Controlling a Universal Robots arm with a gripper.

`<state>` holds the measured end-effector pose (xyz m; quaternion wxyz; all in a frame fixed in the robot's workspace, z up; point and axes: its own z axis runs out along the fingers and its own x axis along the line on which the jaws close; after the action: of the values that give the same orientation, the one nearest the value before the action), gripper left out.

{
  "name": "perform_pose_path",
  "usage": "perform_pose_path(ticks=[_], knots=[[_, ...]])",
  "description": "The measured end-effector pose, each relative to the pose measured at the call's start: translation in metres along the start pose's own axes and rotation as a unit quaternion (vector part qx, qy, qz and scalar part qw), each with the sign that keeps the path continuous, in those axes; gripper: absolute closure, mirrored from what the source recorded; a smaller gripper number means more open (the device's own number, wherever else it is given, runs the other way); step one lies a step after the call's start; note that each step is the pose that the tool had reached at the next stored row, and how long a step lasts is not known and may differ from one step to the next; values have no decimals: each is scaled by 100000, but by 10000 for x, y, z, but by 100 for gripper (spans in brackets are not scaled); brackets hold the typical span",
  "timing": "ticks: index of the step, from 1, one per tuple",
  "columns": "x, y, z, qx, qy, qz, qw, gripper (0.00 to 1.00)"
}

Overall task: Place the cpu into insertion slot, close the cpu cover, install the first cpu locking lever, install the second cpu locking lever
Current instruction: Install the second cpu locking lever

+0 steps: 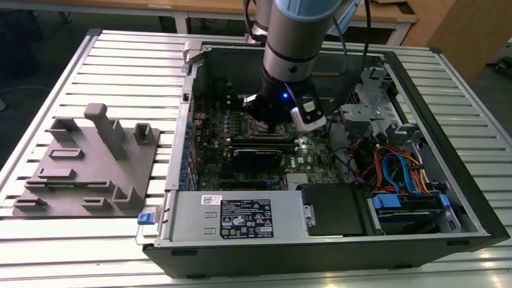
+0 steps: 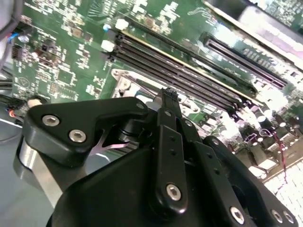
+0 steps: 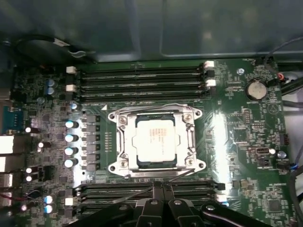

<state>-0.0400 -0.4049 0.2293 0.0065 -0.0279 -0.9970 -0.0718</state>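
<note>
One cpu (image 3: 154,141) sits in the insertion slot (image 3: 122,142) just beyond the closed, empty end effector (image 3: 162,187).

Exterior view looks down from high up, well back from the gripper (image 1: 276,117). Both wrist views sit right behind the gripper, sharing the green circuit board (image 3: 236,142) just past its fingertips.

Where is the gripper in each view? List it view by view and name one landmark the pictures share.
Exterior view: the gripper hangs inside the open computer case, low over the green circuit board.
Second wrist view: the gripper fills the foreground, tips near the insertion slot.
First wrist view: the gripper sits over the memory slots beside the insertion slot.
Shared landmark: the green circuit board.
</note>
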Motion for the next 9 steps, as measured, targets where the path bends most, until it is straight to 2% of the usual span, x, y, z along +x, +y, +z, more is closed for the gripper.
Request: perform_pose_path(ticks=[4, 9], knots=[[88, -21, 10, -513, 95, 7, 99999, 90], [152, -58, 21, -1192, 361, 27, 99992, 90]])
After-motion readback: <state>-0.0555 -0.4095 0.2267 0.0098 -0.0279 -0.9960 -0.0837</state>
